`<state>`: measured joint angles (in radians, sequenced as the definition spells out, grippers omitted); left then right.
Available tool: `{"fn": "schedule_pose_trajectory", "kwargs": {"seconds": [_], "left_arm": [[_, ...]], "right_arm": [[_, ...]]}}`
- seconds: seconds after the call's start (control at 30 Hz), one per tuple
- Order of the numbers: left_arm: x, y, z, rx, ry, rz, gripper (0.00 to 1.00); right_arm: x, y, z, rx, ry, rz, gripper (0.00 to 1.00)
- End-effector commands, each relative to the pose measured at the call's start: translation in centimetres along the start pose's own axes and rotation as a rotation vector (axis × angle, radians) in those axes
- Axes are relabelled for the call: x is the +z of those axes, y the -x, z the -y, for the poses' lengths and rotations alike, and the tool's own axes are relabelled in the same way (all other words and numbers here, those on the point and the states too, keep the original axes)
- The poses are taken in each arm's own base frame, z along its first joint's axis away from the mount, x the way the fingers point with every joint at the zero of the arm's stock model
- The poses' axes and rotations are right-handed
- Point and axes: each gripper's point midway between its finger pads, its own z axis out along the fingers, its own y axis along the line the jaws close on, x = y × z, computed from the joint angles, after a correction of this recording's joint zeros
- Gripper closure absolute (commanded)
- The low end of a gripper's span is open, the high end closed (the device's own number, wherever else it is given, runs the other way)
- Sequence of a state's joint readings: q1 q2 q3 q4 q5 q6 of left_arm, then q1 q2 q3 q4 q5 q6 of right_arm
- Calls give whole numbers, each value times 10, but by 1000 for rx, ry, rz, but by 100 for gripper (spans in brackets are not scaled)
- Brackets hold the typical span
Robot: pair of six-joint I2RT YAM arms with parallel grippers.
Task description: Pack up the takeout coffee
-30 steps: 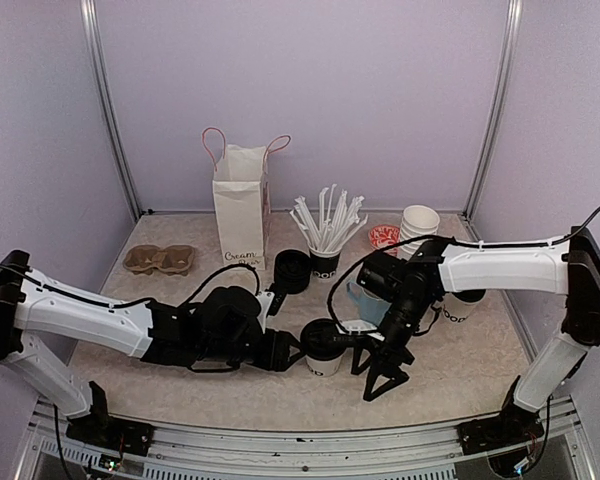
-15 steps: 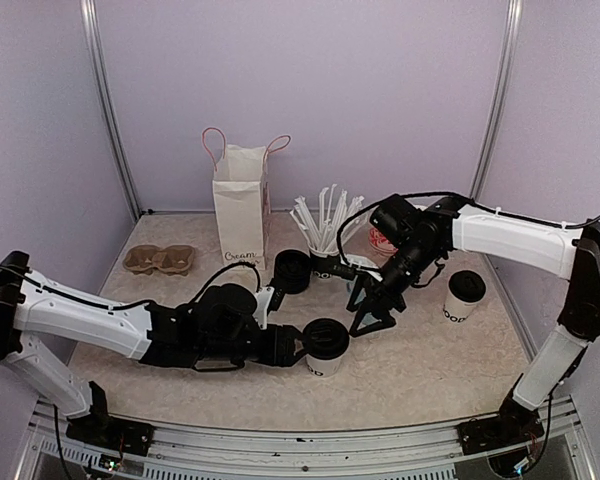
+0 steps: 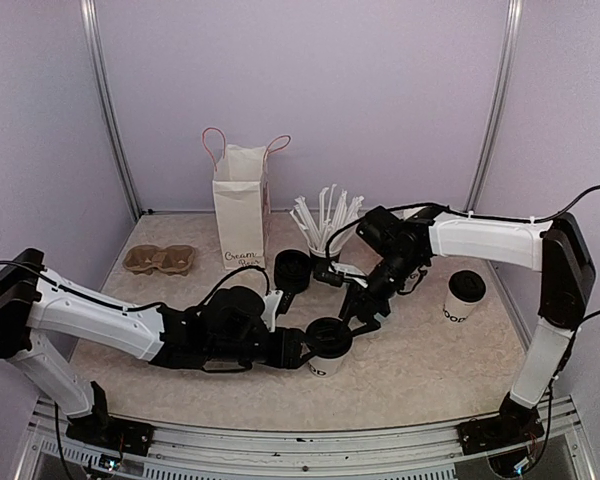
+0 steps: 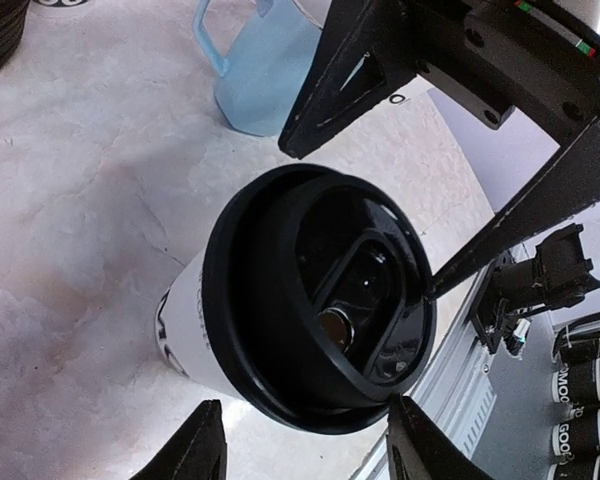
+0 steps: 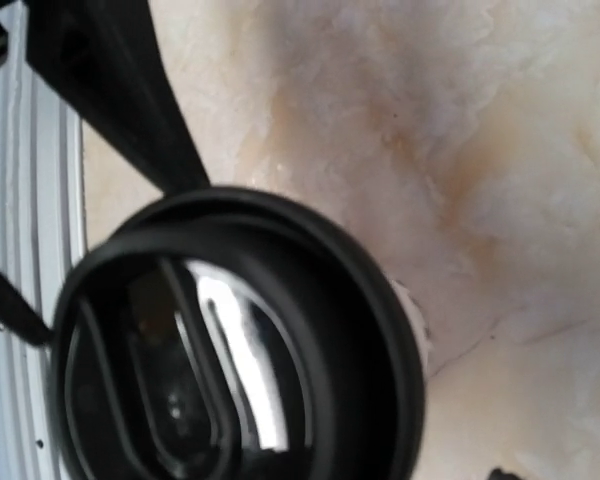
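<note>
Lidded cup (image 4: 310, 300) sits between 2 fingers (image 4: 202, 452) of left gripper (image 4: 305, 445), possibly touching.

Two lidded cups (image 3: 327, 337) (image 3: 460, 308), one paper bag (image 3: 240, 205), one cardboard carrier (image 3: 160, 259).

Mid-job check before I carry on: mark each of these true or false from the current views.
1. Both lidded cups are in the paper bag. False: the near cup stands by the left gripper, and the other cup stands alone at right.
2. The near cup has its black lid on. True.
3. The right gripper hangs just above the near cup. True.
4. The cardboard carrier holds a cup. False: both wells look empty.
5. The paper bag lies flat. False: it stands upright.
</note>
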<state>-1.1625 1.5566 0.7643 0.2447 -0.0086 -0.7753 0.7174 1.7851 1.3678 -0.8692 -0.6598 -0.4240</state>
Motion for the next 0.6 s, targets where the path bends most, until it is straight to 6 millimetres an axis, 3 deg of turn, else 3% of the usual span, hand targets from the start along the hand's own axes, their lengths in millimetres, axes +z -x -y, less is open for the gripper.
{"fn": "schedule_pose_trajectory", "kwargs": {"seconds": [0.0, 0.27, 0.43, 0.5, 0.57], "left_arm": [[10, -24, -38, 20, 122, -93, 48], [12, -54, -77, 39, 275, -191, 52], [13, -47, -73, 39, 276, -173, 53], [13, -38, -64, 48, 258, -154, 53], [13, -29, -52, 72, 235, -132, 53]], "right_arm": [[15, -7, 3, 32, 37, -14, 67], [36, -33, 14, 96, 35, -82, 76], [40, -38, 15, 114, 35, -100, 78], [36, -34, 14, 106, 35, -90, 78], [26, -23, 10, 80, 29, -66, 73]]}}
